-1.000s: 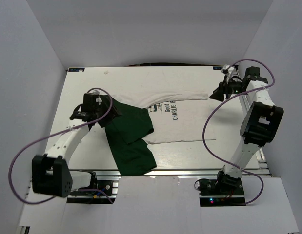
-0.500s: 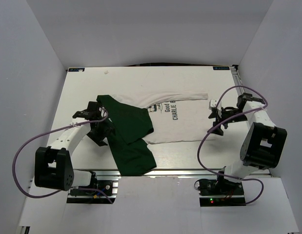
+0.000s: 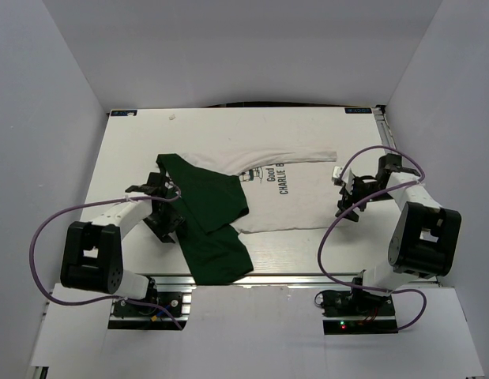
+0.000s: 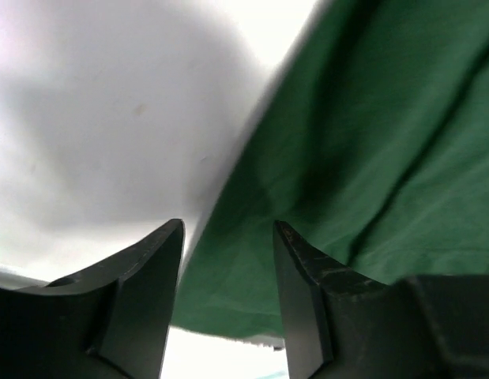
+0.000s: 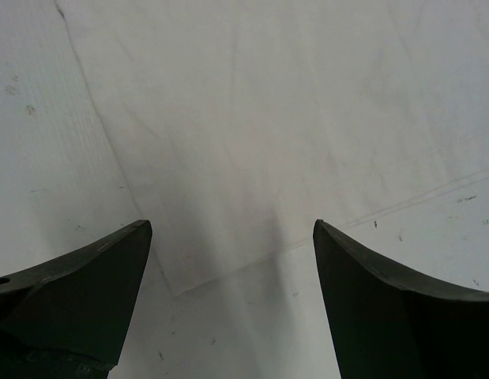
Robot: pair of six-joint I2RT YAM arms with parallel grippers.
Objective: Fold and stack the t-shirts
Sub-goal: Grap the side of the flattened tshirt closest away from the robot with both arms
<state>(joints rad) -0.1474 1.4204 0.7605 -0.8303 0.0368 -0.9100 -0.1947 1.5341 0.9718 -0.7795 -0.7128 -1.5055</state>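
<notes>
Between the parted fingers (image 4: pixel 141 292) of the left pincer (image 4: pixel 228 237) shows the dark green edge of the shirt (image 4: pixel 370 142), with bare table (image 4: pixel 86 118) beside it; nothing is gripped. Below the right pincer (image 5: pixel 232 237), spread wide and empty, lies the shirt's white corner. From above, the shirt lies flat between both pincers, its green part by the left, its white part by the right.

t-shirt (image 3: pixel 295 201): white body, black "CHARLIE B" lettering, small cartoon print above it
sleeves (image 3: pixel 212 209): plain dark green
table (image 3: pixel 228 130): plain white, faint scuffs
walls (image 3: pixel 62 87): pale grey-lilac
left arm (image 3: pixel 122 217): white links, black joints
left gripper (image 4: pixel 228 229): black fingers
right gripper (image 5: pixel 232 225): black fingers
</notes>
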